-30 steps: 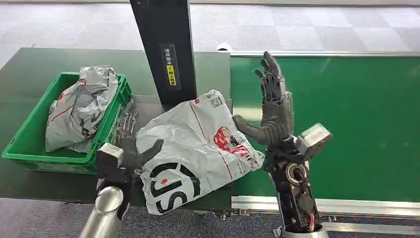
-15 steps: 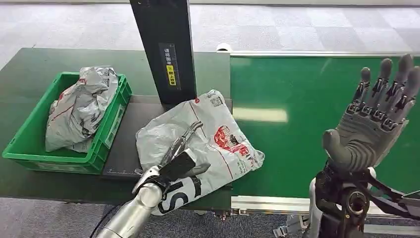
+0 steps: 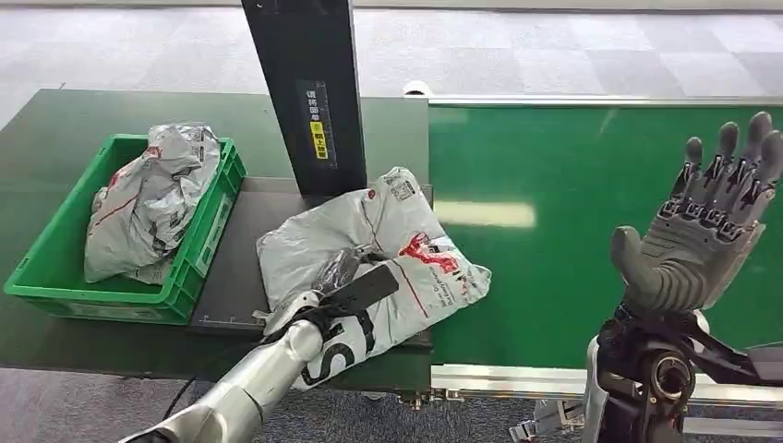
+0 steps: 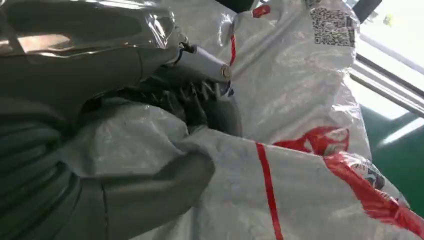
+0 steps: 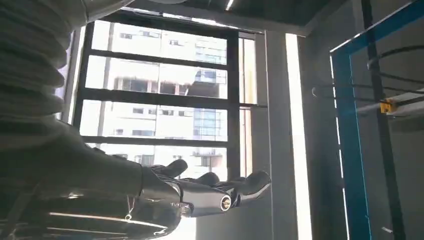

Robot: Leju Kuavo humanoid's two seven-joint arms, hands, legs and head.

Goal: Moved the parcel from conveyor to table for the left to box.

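Green crate (image 3: 32,277) sits far left on the dark table (image 3: 55,120), one crumpled grey bag (image 3: 148,198) already in it. Going right: my left hand (image 3: 342,286) is on the parcel (image 3: 406,231), a grey poly mailer with red print and black lettering. Parcel lies on the table just right of the crate, its right corner hanging over the seam onto the green conveyor (image 3: 554,203). Its long axis runs diagonally, near-left to far-right. Left wrist view shows the fingers (image 4: 210,102) dug into a fold of plastic with the thumb (image 4: 165,185) pressed underneath, so I read it as a pinch-grip on the near-left part of the bag. A black post (image 3: 305,83) stands just behind the parcel, between crate and belt.

Key relation: the crate is to the left of the held parcel and a little farther, close by. Left hand is clearly the nearer one. I judge the next move as lift and swing left over the crate rim; bag is floppy, may drag or snag on that rim.

Far right, my right hand (image 3: 711,231) is raised over the belt, palm up, fingers spread, holding nothing, well apart from the parcel.
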